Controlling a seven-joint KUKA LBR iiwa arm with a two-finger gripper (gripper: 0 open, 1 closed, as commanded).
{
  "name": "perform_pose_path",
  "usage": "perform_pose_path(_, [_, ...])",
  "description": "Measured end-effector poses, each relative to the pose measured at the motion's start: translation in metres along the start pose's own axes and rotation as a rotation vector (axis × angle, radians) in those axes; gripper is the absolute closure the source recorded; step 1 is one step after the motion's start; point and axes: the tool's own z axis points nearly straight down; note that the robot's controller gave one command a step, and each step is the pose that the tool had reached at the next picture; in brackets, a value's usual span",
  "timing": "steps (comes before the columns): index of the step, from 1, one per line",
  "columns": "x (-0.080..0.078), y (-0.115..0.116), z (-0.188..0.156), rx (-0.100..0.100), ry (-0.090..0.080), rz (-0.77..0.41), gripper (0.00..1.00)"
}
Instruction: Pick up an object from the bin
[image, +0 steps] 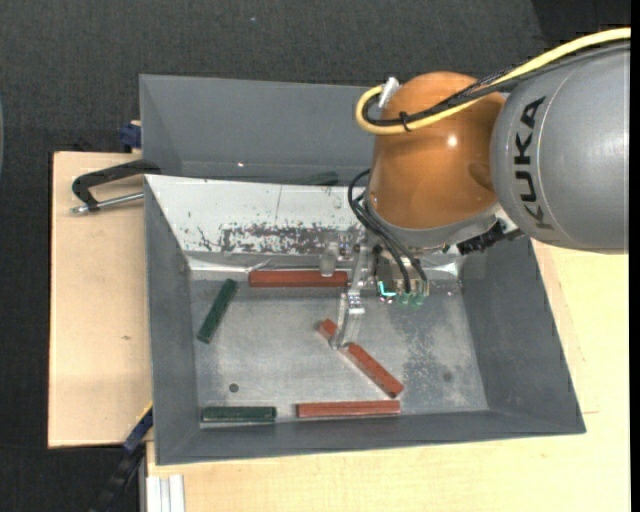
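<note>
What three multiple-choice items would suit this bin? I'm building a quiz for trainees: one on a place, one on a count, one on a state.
1. Which thing do the jaws hang over?
A. the slanted red-brown bar mid-bin
B. a blue ball by the back wall
C. a yellow cup in the left corner

2. How many dark green bars lie in the bin?
A. one
B. two
C. four

3. How does the front red-brown bar lie?
A. standing on end
B. flat along the front wall
C. propped across another bar

Key: 1 A, as the jaws sit above the upper end of the slanted red-brown bar. 2 B, as there is a tilted green bar at the left and a front-left green bar. 3 B, as it lies flat on the floor, parallel to that wall.
</note>
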Motion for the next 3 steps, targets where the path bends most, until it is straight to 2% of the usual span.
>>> perform_pose_path(1, [-0.002,-0.001,-0.004,-0.001,-0.008,0.002,0.00])
perform_pose_path(2, [-0.008,-0.040,0.032,-0.004,-0.014,0.039,0.00])
perform_pose_path(3, [-0.027,-0.068,0.076,0.004,-0.007,0.011,0.00])
